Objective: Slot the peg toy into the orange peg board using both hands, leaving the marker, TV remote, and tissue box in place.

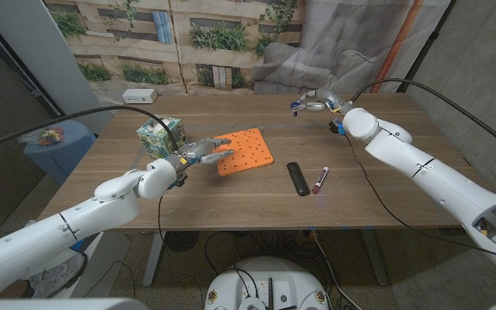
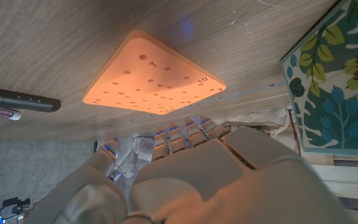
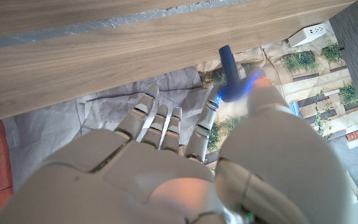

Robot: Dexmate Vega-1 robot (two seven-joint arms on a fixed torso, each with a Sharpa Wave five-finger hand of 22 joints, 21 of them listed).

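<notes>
Peg toy (image 3: 230, 73), a small blue piece, was pinched between the thumb and a finger of the right hand (image 1: 315, 102), held up near the table's far edge and well apart from the orange peg board (image 1: 244, 150). Going from the robot's left across the wooden table (image 1: 231, 202): a tissue box (image 1: 161, 133) with a green and blue leaf pattern stood near the left side, and the left hand (image 1: 201, 153) hovered just beside it, its fingers (image 1: 220, 143) spread apart and holding nothing, reaching over the near left corner of the board. Whether those fingertips actually touched the board could not be told from the head view; in the left wrist view the board (image 2: 154, 74) lay ahead of the hand (image 2: 191, 180), its numbered holes all unfilled, with the tissue box (image 2: 331, 81) to one side and the marker (image 2: 17, 102) to the other. The board lay flat at about the middle of the table, turned at an angle. Further right lay the black TV remote (image 1: 297, 178), and just beside it the marker (image 1: 320, 179), dark red with a white band, the two close but apart. At the far right the right arm stretched over the table toward the back edge, its hand (image 3: 185, 162) raised with the other fingers loosely curled alongside the ones gripping the blue peg.
</notes>
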